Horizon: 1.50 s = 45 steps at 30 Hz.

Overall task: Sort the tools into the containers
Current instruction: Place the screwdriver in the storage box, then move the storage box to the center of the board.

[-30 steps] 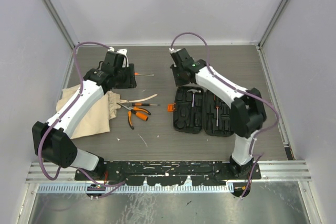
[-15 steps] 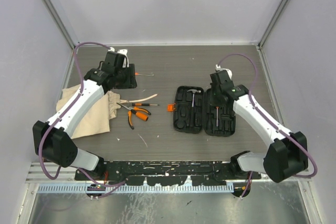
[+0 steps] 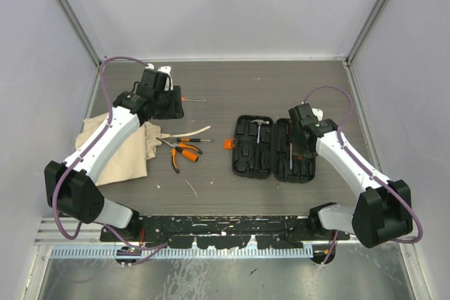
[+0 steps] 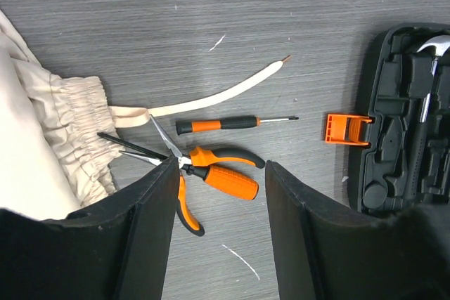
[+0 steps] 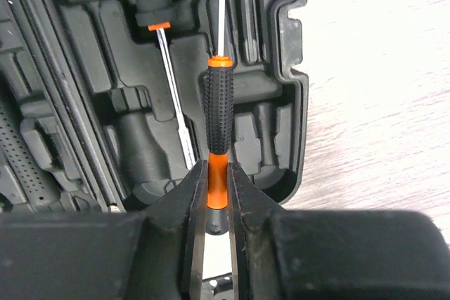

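Progress: hammer (image 3: pixel 261 126) sits in case (image 3: pixel 247 163), far end of left half; thin driver (image 5: pixel 172 96) lies in right half.
Right gripper (image 5: pixel 217 173): clamped on screwdriver (image 5: pixel 217 114) by the handle butt, over the right half, not yet seated.
Left gripper (image 4: pixel 219 173): jaws apart, empty, hanging far of pliers (image 4: pixel 228 180).
Remaining: pliers and second screwdriver (image 4: pixel 232 124) right of bag (image 4: pixel 42 152); loose driver (image 3: pixel 193 100) far left.
Writing: none readable.

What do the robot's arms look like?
Both the left arm and right arm have white shells between chunky black joints, each trailed by a looping purple cable. The left gripper and right gripper each have two flat black fingers.
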{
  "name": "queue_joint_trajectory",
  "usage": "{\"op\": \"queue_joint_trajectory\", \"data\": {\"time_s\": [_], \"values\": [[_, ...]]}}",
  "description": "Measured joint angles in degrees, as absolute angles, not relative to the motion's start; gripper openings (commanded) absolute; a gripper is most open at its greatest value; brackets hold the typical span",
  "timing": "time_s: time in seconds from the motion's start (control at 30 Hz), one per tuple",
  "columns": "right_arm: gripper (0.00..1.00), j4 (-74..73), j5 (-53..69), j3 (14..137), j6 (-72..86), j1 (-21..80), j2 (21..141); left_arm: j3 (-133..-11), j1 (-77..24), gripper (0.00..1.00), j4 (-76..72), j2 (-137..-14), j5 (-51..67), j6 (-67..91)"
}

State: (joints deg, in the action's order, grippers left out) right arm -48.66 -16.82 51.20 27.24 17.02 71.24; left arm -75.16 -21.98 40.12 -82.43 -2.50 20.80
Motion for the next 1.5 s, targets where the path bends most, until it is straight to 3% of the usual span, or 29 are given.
{"op": "queue_joint_trajectory", "data": {"time_s": [0.37,0.57,0.87,1.23,1.33,1.4,1.5], "values": [[0.27,-52.9,-16.3,50.9,27.2,17.0,77.3,-75.2,-22.0,0.52,40.1,-83.4,-1.7,21.6],[0.42,-53.0,-15.7,50.9,26.7,17.0,78.5,-75.2,-22.0,0.52,40.1,-83.4,-1.6,21.6],[0.46,-53.6,-18.4,54.4,26.5,16.3,78.4,-75.2,-22.0,0.52,40.1,-83.8,-1.0,21.6],[0.48,-41.4,-13.4,54.6,23.8,-1.4,78.4,-75.2,-21.9,0.51,40.0,-84.1,1.5,21.6],[0.54,-38.0,-9.8,53.6,23.3,-4.4,80.3,-75.2,-21.9,0.51,39.9,-84.2,1.8,21.6],[0.63,-36.0,-7.5,52.3,23.2,-4.8,81.3,-75.2,-21.9,0.51,39.9,-84.2,1.9,21.6],[0.65,-34.3,-4.3,49.6,23.4,-5.1,81.9,-75.2,-21.9,0.51,39.9,-84.2,2.1,21.6]]}}
